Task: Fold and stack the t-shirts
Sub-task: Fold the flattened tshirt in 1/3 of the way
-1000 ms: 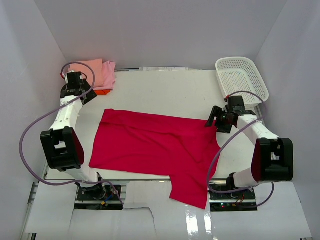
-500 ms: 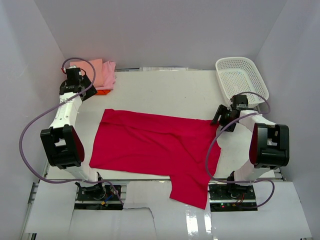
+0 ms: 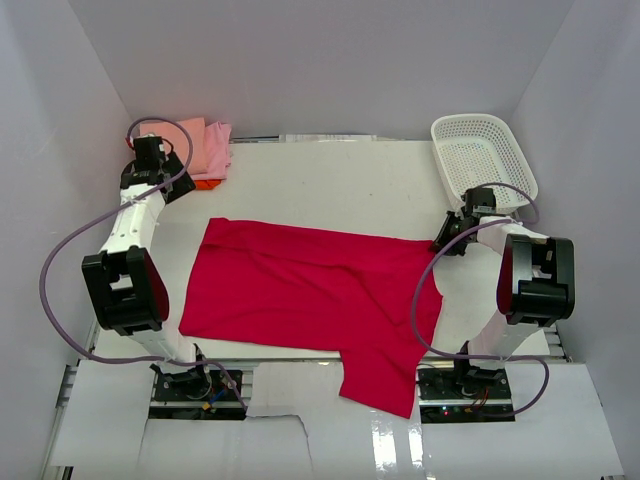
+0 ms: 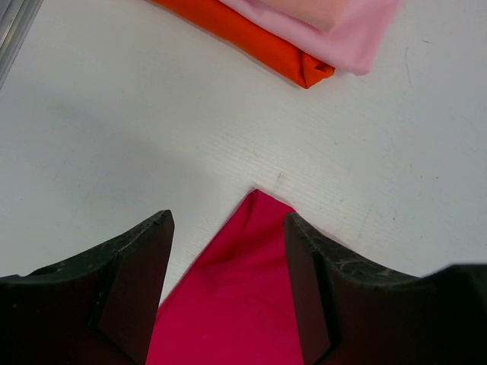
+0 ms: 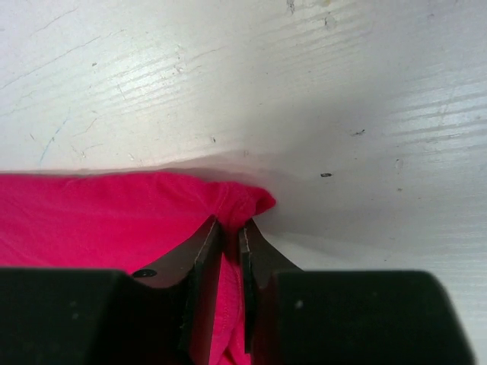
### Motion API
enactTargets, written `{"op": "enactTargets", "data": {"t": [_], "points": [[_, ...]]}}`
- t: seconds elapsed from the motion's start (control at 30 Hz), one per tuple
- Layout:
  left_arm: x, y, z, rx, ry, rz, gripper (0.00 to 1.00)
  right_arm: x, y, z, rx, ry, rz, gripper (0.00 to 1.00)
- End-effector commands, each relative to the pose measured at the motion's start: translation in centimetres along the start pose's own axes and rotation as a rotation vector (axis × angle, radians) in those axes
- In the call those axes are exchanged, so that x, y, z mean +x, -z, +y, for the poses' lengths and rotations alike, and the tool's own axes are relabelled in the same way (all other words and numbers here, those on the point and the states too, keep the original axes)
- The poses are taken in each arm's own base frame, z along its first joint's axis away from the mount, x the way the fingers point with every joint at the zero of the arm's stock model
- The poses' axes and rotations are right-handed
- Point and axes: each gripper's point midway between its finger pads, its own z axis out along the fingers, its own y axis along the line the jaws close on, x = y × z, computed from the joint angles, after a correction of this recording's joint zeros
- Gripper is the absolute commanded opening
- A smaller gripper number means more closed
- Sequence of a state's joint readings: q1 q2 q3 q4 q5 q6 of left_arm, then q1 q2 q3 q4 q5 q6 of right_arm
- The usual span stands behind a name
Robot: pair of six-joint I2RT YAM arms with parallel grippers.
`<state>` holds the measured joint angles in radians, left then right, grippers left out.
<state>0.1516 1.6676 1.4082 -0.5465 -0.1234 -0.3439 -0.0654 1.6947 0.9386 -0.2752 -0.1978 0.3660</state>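
Right end effector [image 5: 230, 228] pinches the far right corner of the crimson t-shirt [image 3: 310, 290], its jaws narrow on a fold of cloth. Left end effector [image 4: 228, 219] stands wide, held above the far left corner, not touching it. The shirt lies flat between them, its long axis running from one to the other, with a flap reaching past the near edge of the counter [image 3: 330, 185]. Just beyond the left one, the orange t-shirt [image 4: 259, 42], light pink t-shirt [image 4: 358, 42] and salmon t-shirt [image 3: 183, 142] lie folded and stacked. Beyond the right one, white counter shows, then a white basket [image 3: 480, 155].
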Motion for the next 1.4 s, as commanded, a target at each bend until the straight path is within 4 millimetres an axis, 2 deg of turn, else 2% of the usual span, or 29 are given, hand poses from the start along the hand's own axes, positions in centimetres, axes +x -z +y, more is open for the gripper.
{"op": "enactTargets", "data": {"t": [0.0, 0.07, 0.2, 0.23, 0.33, 0.4, 0.5, 0.63, 0.77, 0.93, 1.1, 1.37], "points": [[-0.9, 0.3, 0.0, 0.013, 0.000, -0.016, 0.70, -1.2, -0.2, 0.5, -0.022, 0.004, -0.036, 0.17], [-0.7, 0.2, -0.1, 0.021, -0.001, -0.008, 0.70, -1.3, -0.2, 0.4, -0.018, 0.006, -0.039, 0.08], [0.8, -0.9, -0.1, 0.029, -0.001, 0.038, 0.70, -1.7, -0.2, 0.6, -0.027, 0.010, -0.048, 0.08], [1.4, -1.6, -0.1, 0.030, -0.004, 0.061, 0.70, -1.8, -0.1, 0.7, -0.029, 0.010, -0.049, 0.08], [3.1, -3.4, -0.9, 0.071, 0.006, 0.131, 0.67, -2.0, 0.1, 0.9, -0.032, 0.015, -0.057, 0.08], [4.0, -4.0, -2.1, 0.138, 0.026, 0.177, 0.66, -2.2, 0.2, 0.9, -0.027, 0.020, -0.065, 0.08], [5.1, -4.2, -3.5, 0.217, 0.040, 0.223, 0.66, -2.2, 0.3, 1.0, -0.033, 0.023, -0.066, 0.08], [6.1, -4.3, -4.2, 0.263, 0.051, 0.267, 0.66, -2.2, 0.3, 1.3, -0.040, 0.028, -0.065, 0.08], [6.9, -4.4, -4.5, 0.287, 0.064, 0.299, 0.65, -2.0, 0.3, 1.4, -0.040, 0.036, -0.064, 0.08], [8.9, -5.7, -4.0, 0.267, 0.067, 0.370, 0.65, -1.8, 0.4, 1.5, -0.040, 0.043, -0.066, 0.08], [8.8, -5.9, -3.6, 0.246, 0.056, 0.365, 0.62, -1.8, 0.4, 1.4, -0.039, 0.046, -0.069, 0.08], [10.1, -7.3, -3.0, 0.209, 0.041, 0.410, 0.58, -1.6, 0.4, 1.6, -0.041, 0.049, -0.069, 0.08]]}}
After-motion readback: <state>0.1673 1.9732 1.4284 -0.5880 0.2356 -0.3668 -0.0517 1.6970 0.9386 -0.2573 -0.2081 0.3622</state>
